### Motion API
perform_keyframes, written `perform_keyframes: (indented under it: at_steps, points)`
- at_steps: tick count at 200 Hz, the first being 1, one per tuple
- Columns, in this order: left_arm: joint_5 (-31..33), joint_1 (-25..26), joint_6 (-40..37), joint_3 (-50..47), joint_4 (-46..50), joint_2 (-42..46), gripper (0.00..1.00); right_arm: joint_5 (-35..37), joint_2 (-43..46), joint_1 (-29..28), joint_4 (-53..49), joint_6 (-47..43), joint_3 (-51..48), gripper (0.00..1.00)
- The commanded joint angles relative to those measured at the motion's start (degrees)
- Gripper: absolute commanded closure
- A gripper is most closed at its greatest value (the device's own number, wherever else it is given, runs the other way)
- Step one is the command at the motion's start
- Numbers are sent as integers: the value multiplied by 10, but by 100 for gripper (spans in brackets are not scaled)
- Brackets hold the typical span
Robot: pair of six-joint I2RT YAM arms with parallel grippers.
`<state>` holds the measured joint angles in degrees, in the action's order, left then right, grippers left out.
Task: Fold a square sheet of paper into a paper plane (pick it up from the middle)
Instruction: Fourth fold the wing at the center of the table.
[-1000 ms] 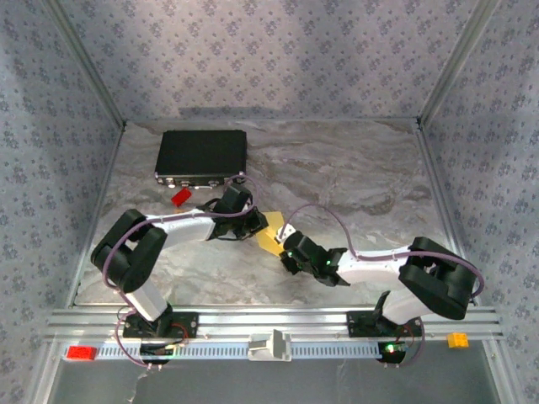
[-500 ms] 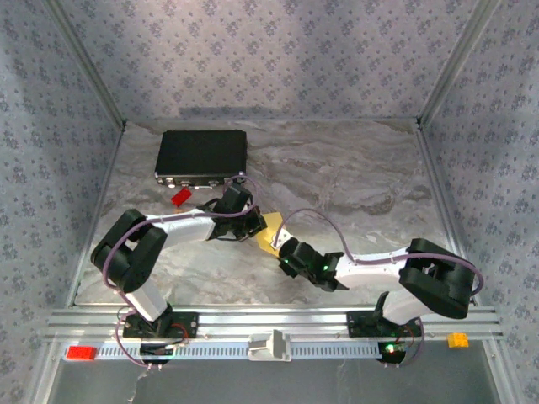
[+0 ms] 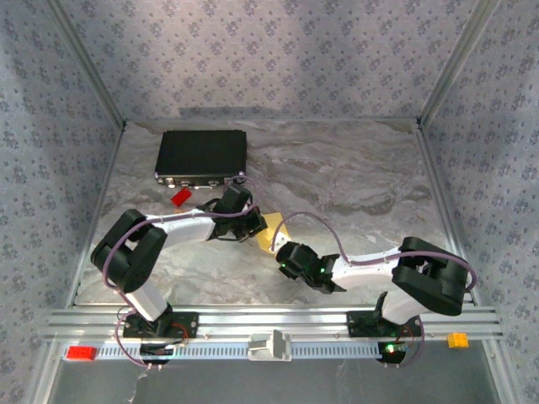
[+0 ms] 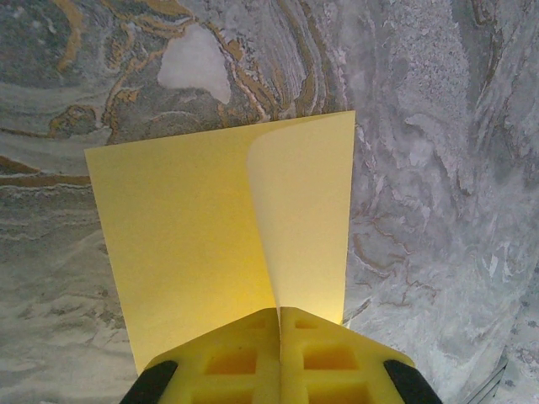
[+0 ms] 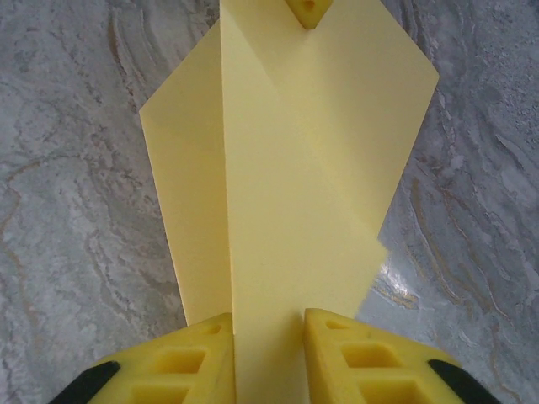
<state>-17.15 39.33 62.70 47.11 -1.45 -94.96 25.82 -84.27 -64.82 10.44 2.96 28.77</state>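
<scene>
Near the shut black case, the left gripper pinches the square sheet of paper. The right gripper straddles it, narrowly parted.

Top view: the square sheet of paper is largely covered by the left gripper and the right gripper; its outline is unreadable. Left wrist view: the sheet's near edge is hidden behind the fingers (themselves cut by the lower frame edge). Right wrist view: the sheet runs off the top edge.
</scene>
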Motion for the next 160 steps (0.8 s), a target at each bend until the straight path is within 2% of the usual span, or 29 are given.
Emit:
perform_keyframes:
  at_steps: [1, 71, 86, 109, 116, 123, 160]
  points:
    - [-9, -3, 6, 8, 2, 5, 96, 14, -5, -4, 7, -3, 14, 78]
    - [-6, -2, 3, 11, 6, 6, 96, 13, -6, -3, -6, 12, 18, 92]
    - [-4, -3, 2, 10, 6, 10, 93, 5, -5, 0, -9, 20, 19, 95]
    - [1, -4, -1, 9, 9, 18, 86, -13, -6, 7, -9, 35, 20, 99]
    - [6, -5, -3, 7, 11, 23, 80, -23, -6, 10, -9, 41, 20, 100]
    - [11, -4, -6, 7, 15, 29, 73, -42, -5, 15, -7, 49, 19, 100]
    - [44, -5, -22, 2, 42, 71, 51, -168, 6, 59, 42, 83, 1, 100]
